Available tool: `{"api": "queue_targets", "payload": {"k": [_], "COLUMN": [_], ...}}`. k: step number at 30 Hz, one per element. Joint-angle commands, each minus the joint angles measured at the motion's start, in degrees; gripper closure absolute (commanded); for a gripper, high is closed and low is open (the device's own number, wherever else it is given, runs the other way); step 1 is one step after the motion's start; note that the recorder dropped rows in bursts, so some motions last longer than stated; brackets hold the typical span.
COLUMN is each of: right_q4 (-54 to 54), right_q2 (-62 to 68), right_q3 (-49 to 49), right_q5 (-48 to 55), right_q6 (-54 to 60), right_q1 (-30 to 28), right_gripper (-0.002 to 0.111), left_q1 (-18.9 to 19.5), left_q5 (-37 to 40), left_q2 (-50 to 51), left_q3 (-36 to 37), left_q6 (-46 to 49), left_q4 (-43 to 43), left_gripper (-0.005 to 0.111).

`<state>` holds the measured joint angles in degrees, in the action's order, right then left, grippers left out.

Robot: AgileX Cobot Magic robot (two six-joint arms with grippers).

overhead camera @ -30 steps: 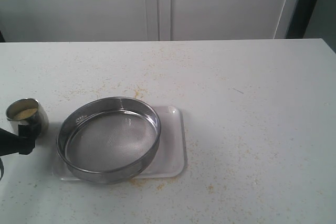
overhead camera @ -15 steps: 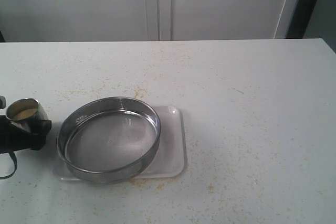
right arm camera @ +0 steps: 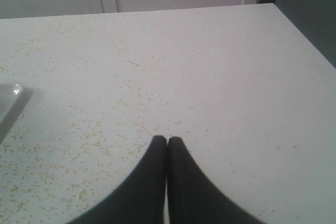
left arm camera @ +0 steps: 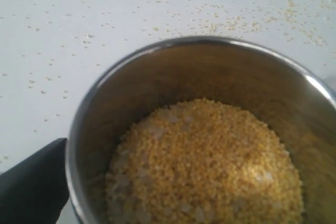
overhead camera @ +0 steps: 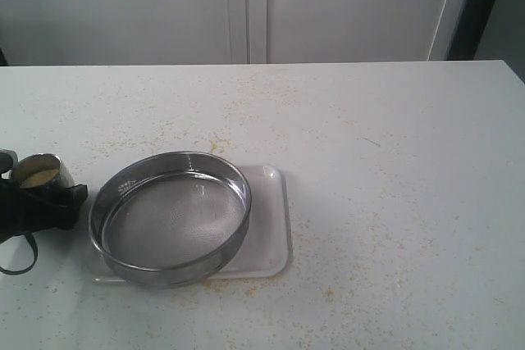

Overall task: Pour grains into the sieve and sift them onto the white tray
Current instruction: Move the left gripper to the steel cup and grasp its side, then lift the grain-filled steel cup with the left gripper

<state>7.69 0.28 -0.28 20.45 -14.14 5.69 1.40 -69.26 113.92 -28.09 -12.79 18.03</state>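
left gripper [overhead camera: 41, 194]: jaws wide, one each side of the steel cup [left arm camera: 220, 72], looks ready to squeeze | grains [left arm camera: 205, 166]: in cup, none poured | sieve [overhead camera: 170, 217]: empty, sits on white tray [overhead camera: 272, 227] so small bits land there | right gripper [right arm camera: 167, 141]: closed, holds nothing

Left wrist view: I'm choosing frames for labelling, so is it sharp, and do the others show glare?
Left wrist view: yellow grains in the small shiny steel cup sharp, its near rim blurred, one glint. Exterior view: even light, soft glints on the wide round steel mesh sieve. Right wrist view: no glare, shut black gripper soft-edged.
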Motion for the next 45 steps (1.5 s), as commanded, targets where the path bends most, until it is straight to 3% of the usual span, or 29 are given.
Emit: {"api": "queue_targets", "payload": {"k": [1, 7, 10, 11, 13, 16, 17, 41, 45], "right_q4": [0.0, 0.0, 0.0, 0.0, 0.0, 0.0, 0.0, 0.0, 0.0], "right_q2": [-0.3, -0.3, -0.3, -0.3, -0.3, -0.3, -0.3, -0.3, -0.3], "right_q3": [0.3, 0.3, 0.3, 0.3, 0.3, 0.3, 0.3, 0.3, 0.3], "right_q5": [-0.9, -0.9, -0.9, -0.9, -0.9, -0.9, -0.9, -0.9, -0.9], "right_q6": [-0.4, -0.4, -0.4, -0.4, -0.4, -0.4, -0.4, -0.4, -0.4], "right_q1": [-0.5, -0.5, -0.5, -0.5, -0.5, -0.5, -0.5, -0.5, -0.5], "right_gripper": [0.108, 0.108, 0.108, 0.108, 0.108, 0.108, 0.108, 0.108, 0.108], "left_q1": [0.1, 0.1, 0.1, 0.1, 0.1, 0.1, 0.1, 0.1, 0.1], "left_q5": [-0.7, -0.7, -0.7, -0.7, -0.7, -0.7, -0.7, -0.7, -0.7], "left_q2": [0.2, 0.5, 0.5, 0.5, 0.5, 0.5, 0.5, -1.8, -4.7], "left_q3": [-0.1, -0.1, -0.1, -0.1, -0.1, -0.1, -0.1, 0.0, 0.1], "left_q6": [-0.5, -0.5, -1.8, -2.0, -2.0, -2.0, -1.5, -0.6, -0.6], "left_q4": [0.2, 0.2, 0.5, 0.5, 0.5, 1.3, 1.7, 1.8, 5.5], "left_gripper": [0.002, 0.002, 0.016, 0.024, 0.051, 0.099, 0.106, 0.106, 0.106]}}
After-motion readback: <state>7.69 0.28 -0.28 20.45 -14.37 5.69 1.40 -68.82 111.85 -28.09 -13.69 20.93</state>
